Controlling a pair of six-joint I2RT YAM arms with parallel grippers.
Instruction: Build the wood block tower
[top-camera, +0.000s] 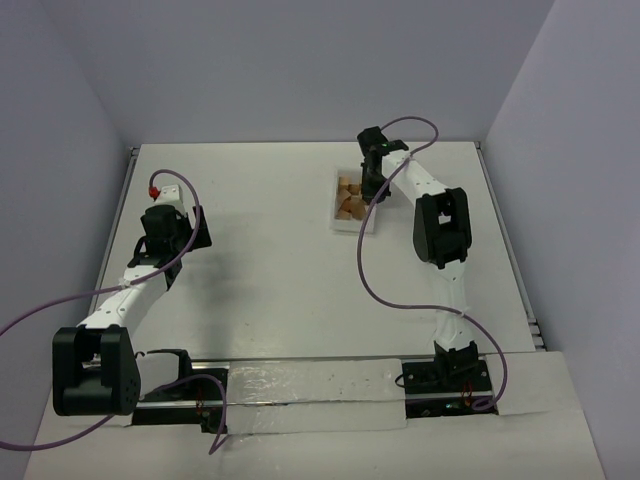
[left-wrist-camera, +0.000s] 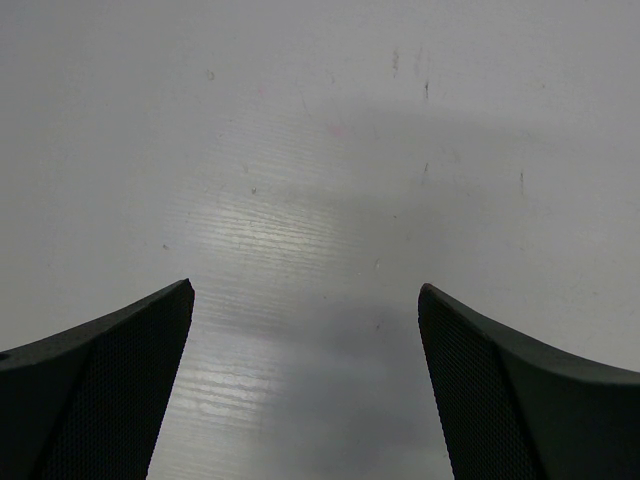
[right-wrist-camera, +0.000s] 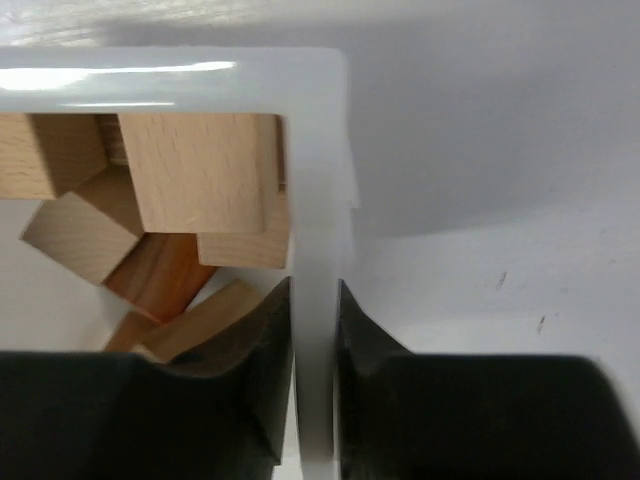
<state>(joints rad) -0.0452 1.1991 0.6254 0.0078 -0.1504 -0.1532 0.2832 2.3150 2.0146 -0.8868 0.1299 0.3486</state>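
Several wood blocks (top-camera: 350, 198), light tan and one reddish-brown, lie jumbled in a white tray (top-camera: 353, 226) at the back right of the table. No stacked tower is in view. My right gripper (top-camera: 374, 186) reaches down at the tray's right side. In the right wrist view the right gripper (right-wrist-camera: 314, 300) is shut on the tray's white wall (right-wrist-camera: 316, 180), one finger inside next to the blocks (right-wrist-camera: 200, 170) and one outside. My left gripper (top-camera: 168, 196) hovers at the left of the table. Seen from its wrist, the left gripper (left-wrist-camera: 306, 288) is open over bare table, holding nothing.
White walls close the table at the back and both sides. The table surface (top-camera: 260, 250) between the two arms is bare white. Purple cables (top-camera: 365, 270) loop from both arms.
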